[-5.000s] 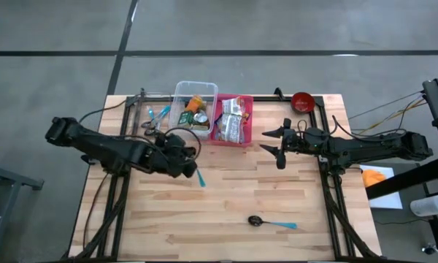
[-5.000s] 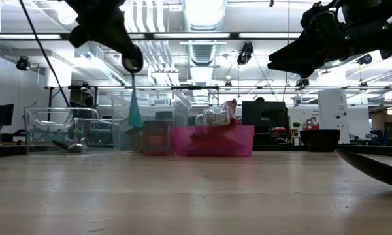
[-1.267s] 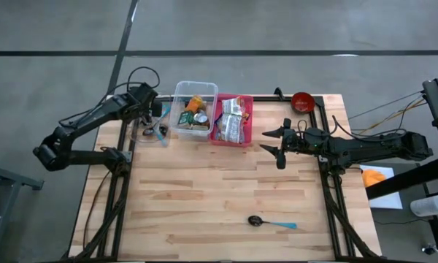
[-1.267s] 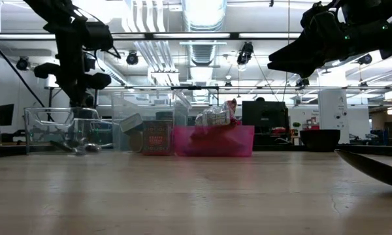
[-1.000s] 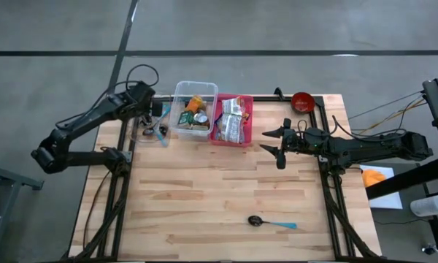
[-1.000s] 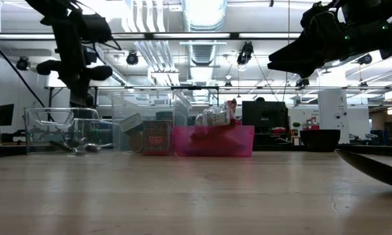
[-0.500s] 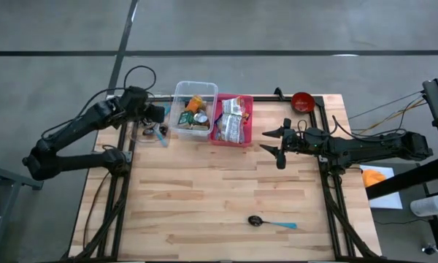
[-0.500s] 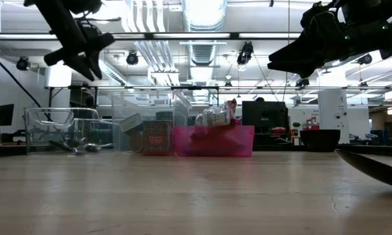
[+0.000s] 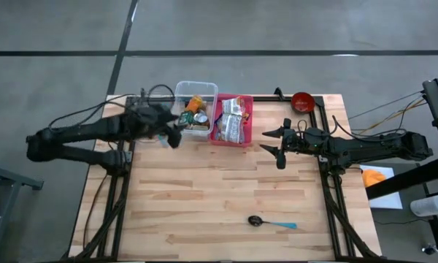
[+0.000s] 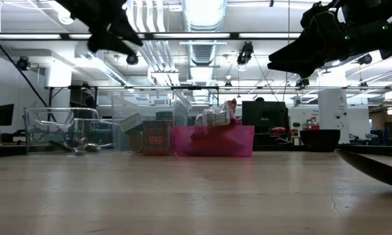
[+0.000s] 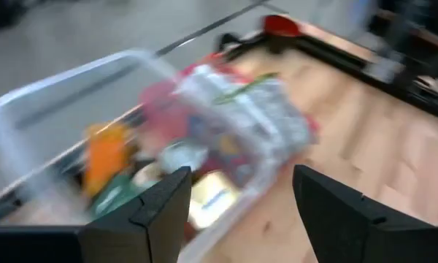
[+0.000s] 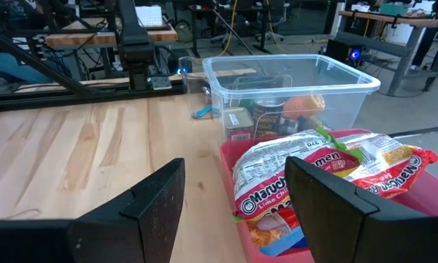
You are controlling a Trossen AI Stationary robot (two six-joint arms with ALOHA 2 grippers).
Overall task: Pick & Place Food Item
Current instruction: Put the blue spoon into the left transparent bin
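Note:
The food items lie in two bins at the table's far edge. A clear bin (image 9: 195, 106) holds a can (image 11: 177, 156), an orange pack (image 11: 104, 155) and a small box. A pink bin (image 9: 233, 120) holds ramen packets (image 12: 315, 174). My left gripper (image 9: 176, 137) hangs open just off the clear bin's near left corner, above the table, with nothing between its fingers (image 11: 237, 219). My right gripper (image 9: 267, 142) waits open to the right of the pink bin, pointing at it (image 12: 237, 212).
A small clear tray of utensils (image 10: 59, 127) sits left of the clear bin, partly under my left arm. A red bowl (image 9: 301, 101) stands at the far right corner. A blue-handled spoon (image 9: 266, 221) lies near the front edge. Bare wood fills the table's middle.
My left gripper has risen from the utensil tray and swung toward the table's right and near edge, ending beside the clear bin's near left corner. It has tipped from pointing down to pointing more level, toward the bins. My right arm has kept still.

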